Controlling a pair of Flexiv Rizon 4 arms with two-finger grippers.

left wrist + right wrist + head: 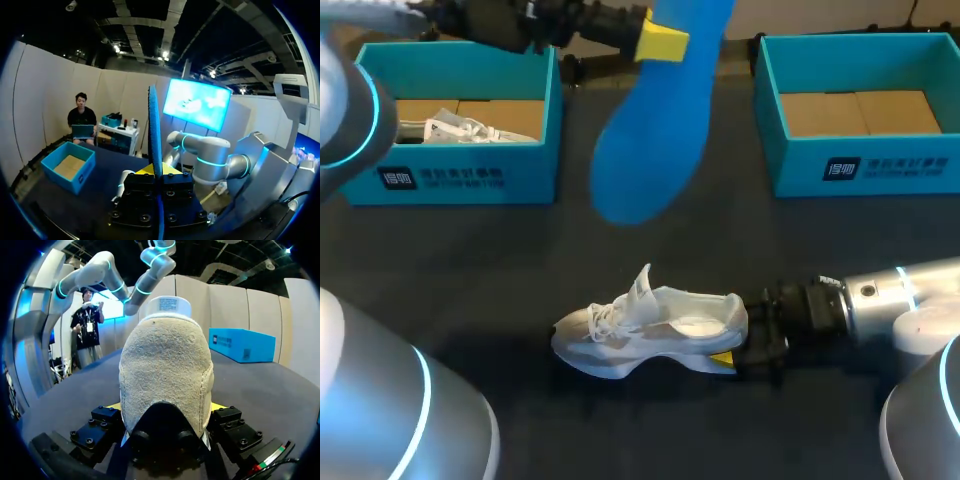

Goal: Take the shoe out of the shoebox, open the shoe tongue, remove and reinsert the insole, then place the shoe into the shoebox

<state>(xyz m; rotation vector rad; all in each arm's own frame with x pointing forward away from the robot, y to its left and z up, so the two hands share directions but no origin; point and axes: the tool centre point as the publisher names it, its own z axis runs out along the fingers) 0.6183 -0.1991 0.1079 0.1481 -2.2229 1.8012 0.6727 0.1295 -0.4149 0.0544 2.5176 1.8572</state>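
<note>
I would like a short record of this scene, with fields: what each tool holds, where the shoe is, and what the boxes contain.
left tool: shut on the blue insole, held up above the table
right tool: shut on the heel of the white shoe
white shoe: on the table, tongue raised
left shoebox: holds a second shoe
right shoebox: open, cardboard floor visible
</note>
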